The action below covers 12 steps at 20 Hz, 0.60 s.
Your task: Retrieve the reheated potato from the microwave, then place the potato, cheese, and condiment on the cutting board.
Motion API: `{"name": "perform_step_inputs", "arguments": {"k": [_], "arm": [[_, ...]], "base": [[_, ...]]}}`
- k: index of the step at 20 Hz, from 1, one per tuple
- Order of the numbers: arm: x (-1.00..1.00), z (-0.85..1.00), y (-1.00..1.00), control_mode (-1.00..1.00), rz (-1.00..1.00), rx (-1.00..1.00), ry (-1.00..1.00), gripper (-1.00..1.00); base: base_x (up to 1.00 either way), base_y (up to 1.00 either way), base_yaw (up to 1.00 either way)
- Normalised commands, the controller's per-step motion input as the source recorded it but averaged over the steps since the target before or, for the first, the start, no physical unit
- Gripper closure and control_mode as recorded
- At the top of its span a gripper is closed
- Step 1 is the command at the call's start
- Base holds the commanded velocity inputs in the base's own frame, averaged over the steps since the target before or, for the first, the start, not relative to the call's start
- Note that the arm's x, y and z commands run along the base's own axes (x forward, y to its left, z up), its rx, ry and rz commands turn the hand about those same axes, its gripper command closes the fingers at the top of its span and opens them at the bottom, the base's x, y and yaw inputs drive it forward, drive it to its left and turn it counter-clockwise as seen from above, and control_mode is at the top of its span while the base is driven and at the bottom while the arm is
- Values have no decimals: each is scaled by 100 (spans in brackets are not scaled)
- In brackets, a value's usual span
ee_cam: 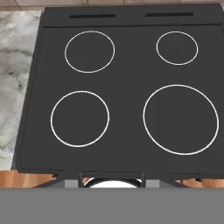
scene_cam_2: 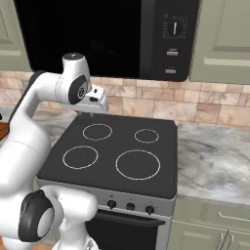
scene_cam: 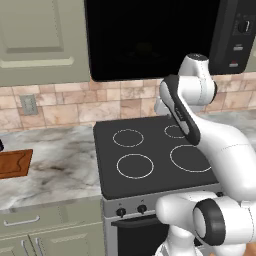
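Beige cabinets and a tan tile backsplash frame the kitchen where we see a marbled grey surface (scene_cam: 60,165) on either side of a black four-ring cooktop (scene_cam_2: 122,151). Above it hangs the large black microwave (scene_cam_2: 97,34), its wide dark door shut and its long axis running along the wall, with the control panel at its right end. Far left on the surface lies the flat reddish-brown wooden cutting board (scene_cam: 14,162), partly cut off by the frame. Our end effector (scene_cam_2: 93,113) hovers over the front edge of the cooktop, pointing straight down, touching nothing; we cannot tell how far apart its fingers stand.
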Motion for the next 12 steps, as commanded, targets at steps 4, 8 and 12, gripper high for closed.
{"name": "perform_step_inputs", "arguments": {"k": [4, 8, 12], "arm": [[-7, 0, 0, -100, 0, 0, -1, -100], [-17, -5, -1, -100, 0, 0, 2, -100], [-27, -4, -11, -100, -3, 1, 0, -100]], "base": [[0, 0, 0], [0, 0, 0], [0, 0, 0]]}}
